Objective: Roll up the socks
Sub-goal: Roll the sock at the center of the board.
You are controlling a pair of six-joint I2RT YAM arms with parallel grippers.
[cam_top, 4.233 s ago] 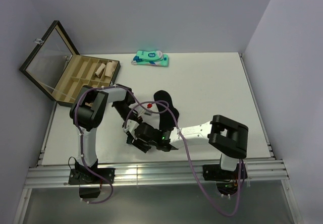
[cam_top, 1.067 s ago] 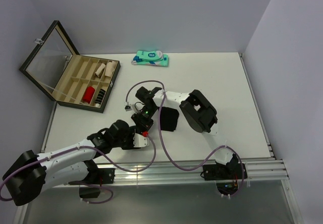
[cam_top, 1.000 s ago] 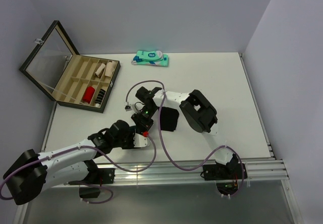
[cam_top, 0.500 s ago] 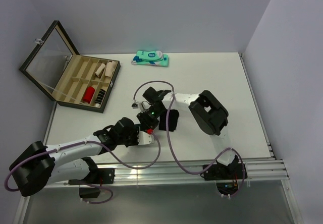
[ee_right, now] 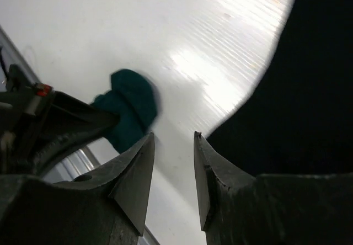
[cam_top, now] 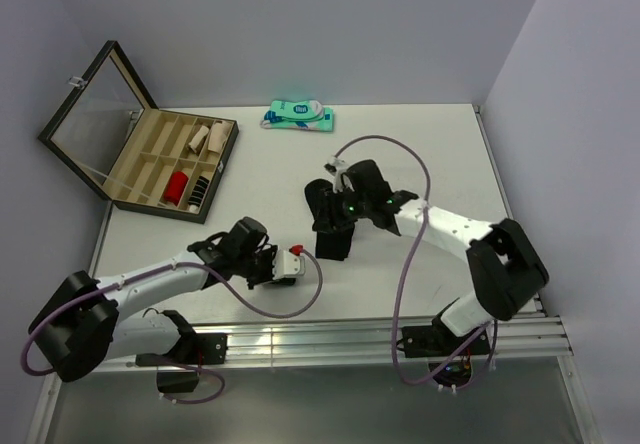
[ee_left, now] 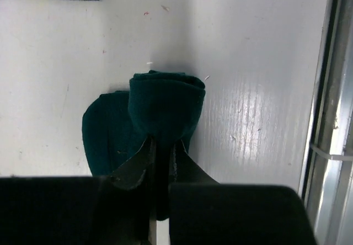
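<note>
1. Clearly, the left gripper (ee_left: pixel 164 143) is closed on the dark green sock (ee_left: pixel 165 104), with its two fingers pinched together on the fabric.
2. That sock is bunched into a short roll. Its rounded end points away from the gripper, and a flatter flap lies beside the roll on the surface (cam_top: pixel 420 154).
3. From the top view, the left gripper (cam_top: pixel 272 266) and its sock sit close to the near edge of the surface, left of the middle.
4. The black sock (cam_top: pixel 334 241) lies flat near the centre of the surface, well apart from the green one.
5. The right gripper (ee_right: pixel 172 165) is open, and nothing sits between its fingers.
6. It hangs over the black sock's edge. One finger (ee_right: pixel 207 168) is over the dark fabric (ee_right: pixel 292 90) and the other is over bare surface.
7. The right wrist view also shows the green roll (ee_right: pixel 130 108), with the left gripper (ee_right: pixel 60 124) clamped on it.
</note>
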